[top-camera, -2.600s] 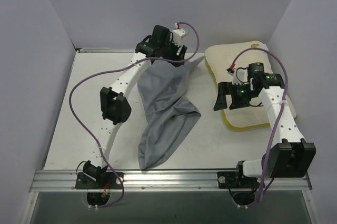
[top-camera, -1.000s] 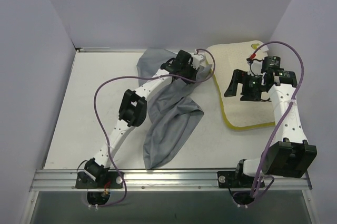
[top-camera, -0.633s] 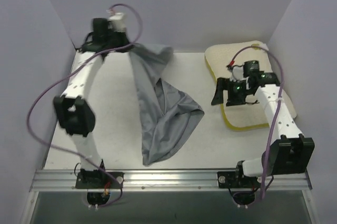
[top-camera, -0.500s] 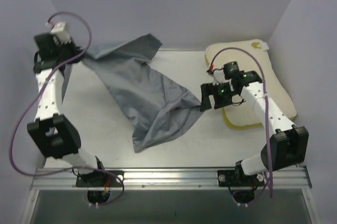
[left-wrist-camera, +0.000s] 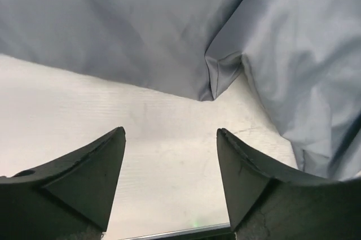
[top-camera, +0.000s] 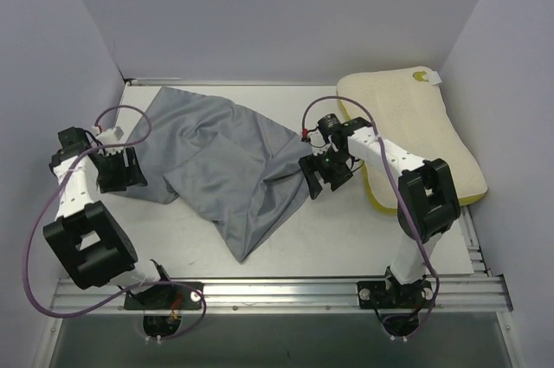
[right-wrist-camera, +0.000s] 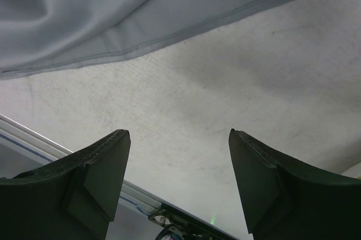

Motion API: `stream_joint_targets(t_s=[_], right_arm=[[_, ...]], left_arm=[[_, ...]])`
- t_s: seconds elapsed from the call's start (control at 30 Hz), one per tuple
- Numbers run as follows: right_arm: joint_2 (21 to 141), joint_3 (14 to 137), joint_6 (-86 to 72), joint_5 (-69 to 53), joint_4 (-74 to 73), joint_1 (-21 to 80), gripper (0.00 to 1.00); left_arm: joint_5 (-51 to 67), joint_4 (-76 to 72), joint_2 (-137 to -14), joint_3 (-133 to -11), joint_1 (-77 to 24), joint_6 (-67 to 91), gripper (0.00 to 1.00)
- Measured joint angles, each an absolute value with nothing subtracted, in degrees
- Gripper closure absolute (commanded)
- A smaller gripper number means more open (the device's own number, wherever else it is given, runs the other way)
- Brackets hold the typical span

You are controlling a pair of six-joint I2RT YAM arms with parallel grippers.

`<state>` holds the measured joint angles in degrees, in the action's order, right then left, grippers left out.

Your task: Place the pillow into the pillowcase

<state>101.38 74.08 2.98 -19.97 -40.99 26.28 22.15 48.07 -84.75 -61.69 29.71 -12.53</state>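
Pillowcase (top-camera: 227, 169): spread flat on the table (top-camera: 338, 234), centre-left of top view. Grey, thin, limp, creased, tapering to a point at lower centre.
Pillow (top-camera: 415, 125): upper right of top view, wholly outside the case and apart from it. Cream, nubbly, soft-looking, a rounded rectangle with a yellow side edge at lower left.
Left hand (left-wrist-camera: 170, 132): spread, empty, far left of top view, just beside the cloth. Stitched corner fold (left-wrist-camera: 217, 79) ahead of it.
Right hand (right-wrist-camera: 179, 133): spread, empty, between cloth and pillow. Hemmed edge (right-wrist-camera: 169, 36) just ahead.
Risk, mouth: opening not discernible and layers lying together. Likely to pinch both layers and close the mouth.
Risk, cloth: limp and slippery-looking. Apt to bunch or slide on the table when pushed.
Risk, pillow: soft body, likely to buckle or snag at the hem during insertion.
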Motion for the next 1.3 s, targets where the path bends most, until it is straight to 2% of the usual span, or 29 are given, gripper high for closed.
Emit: stream_joint_targets(t_s=[0.13,0.3,0.4,0.43,0.47,0.53,0.73,0.77,0.8,0.87,0.9,0.93,0.97,1.0,1.03,1.13,1.3], right_arm=[[105.32,79.13,2.33,-19.62,-40.69,26.24,0.32],[114.59,91.09,0.97,-18.96,-38.83,25.74,0.45],[120.86,97.47,0.62,-18.37,-37.98,25.23,0.6],[122.98,99.5,0.51,-18.2,-37.87,24.99,0.72],[125.12,101.67,0.56,-18.04,-37.91,24.71,0.8],[129.64,106.43,0.25,-17.5,-37.82,23.99,0.88],[140.62,122.21,0.01,-16.14,-38.72,22.94,0.9],[142.54,126.1,0.01,-15.64,-38.61,22.87,0.88],[144.09,129.32,0.01,-15.25,-38.3,22.87,0.79],[145.4,132.7,0.03,-14.83,-36.99,22.9,0.64],[145.34,133.23,-0.21,-14.63,-36.93,22.92,0.49],[144.68,133.16,-0.3,-14.33,-36.86,22.92,0.26],[143.68,132.51,-0.32,-14.0,-36.86,22.9,0.19],[141.82,130.52,0.23,-13.3,-36.45,22.83,0.15],[139.02,127.17,0.67,-12.34,-36.16,22.55,0.11],[128.73,119.26,1.13,-8.71,-38.37,21.58,0.05],[115.5,118.78,1.5,-2.09,-41.54,11.62,0.0]], left_arm=[[20.53,48.97,-81.78,-68.66,25.74,-17.78,0.25],[18.15,46.87,-83.31,-71.83,14.66,-22.7,0.29],[16.97,45.71,-89.32,-72.03,11.25,-23.42,0.39],[16.38,45.17,-91.77,-72.1,11.09,-23.55,0.42],[15.64,44.6,-94.26,-72.12,11.11,-23.59,0.47],[14.0,43.29,-98.56,-72.12,11.33,-23.77,0.52],[9.34,38.52,-106.54,-71.16,12.25,-24.71,0.69],[8.8,38.06,-107.09,-70.65,12.8,-24.82,0.73],[8.51,37.8,-107.13,-70.46,13.58,-24.86,0.78],[8.12,37.23,-106.72,-69.76,15.66,-25.21,0.79],[7.92,37.19,-106.43,-69.38,16.93,-25.39,0.79],[7.97,37.28,-105.95,-68.82,18.65,-25.58,0.76],[8.03,37.56,-105.54,-68.4,20.16,-25.78,0.72],[7.97,38.02,-105.14,-68.05,21.58,-26.04,0.65],[8.23,38.72,-104.71,-67.79,22.79,-26.33,0.5],[9.91,41.58,-102.87,-67.29,24.53,-26.83,0.31],[15.62,46.33,-96.2,-69.14,19.79,-26.33,0.25]])
